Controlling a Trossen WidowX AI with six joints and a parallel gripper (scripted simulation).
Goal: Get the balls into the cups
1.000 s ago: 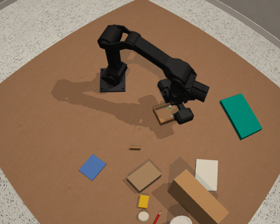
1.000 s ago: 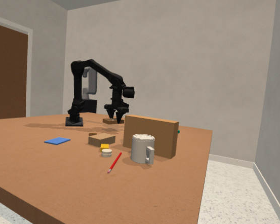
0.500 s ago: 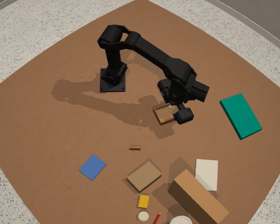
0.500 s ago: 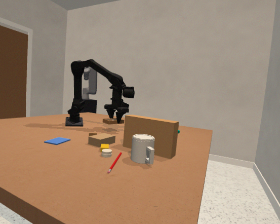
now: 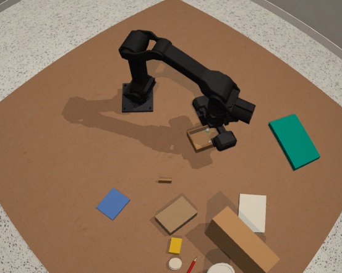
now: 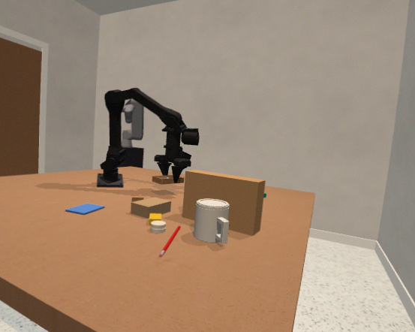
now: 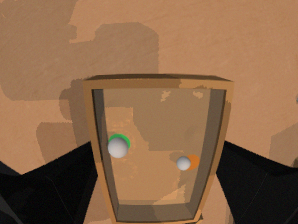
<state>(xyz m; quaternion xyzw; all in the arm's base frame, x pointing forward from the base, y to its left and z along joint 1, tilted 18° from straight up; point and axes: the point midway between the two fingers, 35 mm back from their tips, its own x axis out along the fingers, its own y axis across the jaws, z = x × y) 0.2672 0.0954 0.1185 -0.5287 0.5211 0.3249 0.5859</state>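
The wooden puzzle point(image 7: 158, 149) is a shallow wooden tray with a clear cover. It also shows in the top view point(image 5: 203, 137) and the exterior view point(image 6: 166, 179), low over the table. My gripper point(image 7: 157, 145) is shut on the puzzle, one black finger on each long side. The large white ball point(image 7: 117, 147) sits at the green cup point(image 7: 124, 140) by the left wall. The small white ball point(image 7: 184, 163) sits at the orange cup point(image 7: 192, 161) near the right wall. Both balls also show in the top view, the large ball point(image 5: 207, 130) and the small ball point(image 5: 209, 141).
A green slab point(image 5: 294, 141) lies to the right. In front lie a small wooden block point(image 5: 164, 180), a blue pad point(image 5: 113, 203), a tan box point(image 5: 175, 214), a tall cardboard box point(image 5: 245, 238), a white pad point(image 5: 252, 212), a yellow block point(image 5: 175, 245), a disc, a red pencil and a mug point(image 6: 212, 220).
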